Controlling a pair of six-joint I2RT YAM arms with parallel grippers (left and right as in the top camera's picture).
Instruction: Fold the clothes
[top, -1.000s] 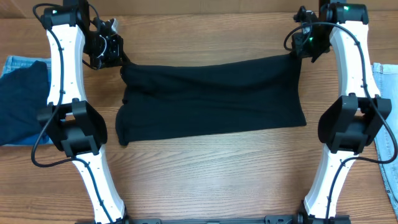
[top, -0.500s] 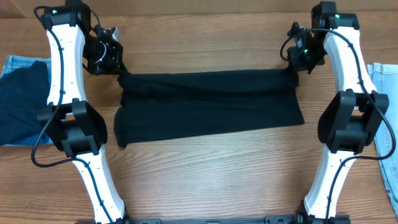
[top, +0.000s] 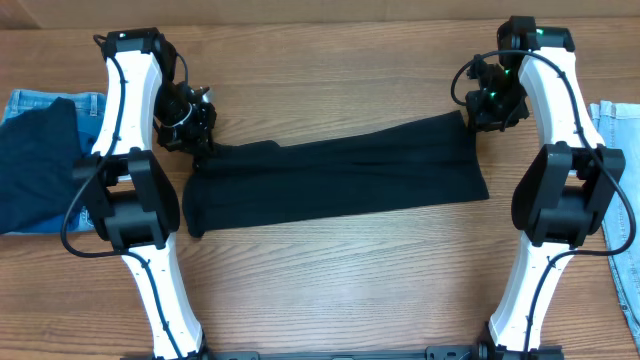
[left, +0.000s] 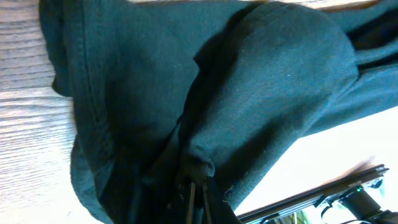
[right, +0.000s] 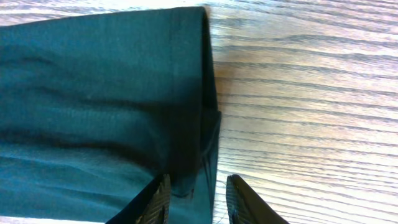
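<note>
Matt black cloth garment (top: 340, 175), smooth wood-grain table (top: 350, 280), faded blue denim (top: 35, 100).

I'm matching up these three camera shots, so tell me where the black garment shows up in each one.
Overhead: the black garment lies stretched across the middle.
Left wrist: it fills most of the frame, bunched at bottom centre.
Right wrist: it covers the left half, folded edge near the middle.
Shared landmark: the wood-grain table, at the left edge in left wrist, right half in right wrist.
</note>
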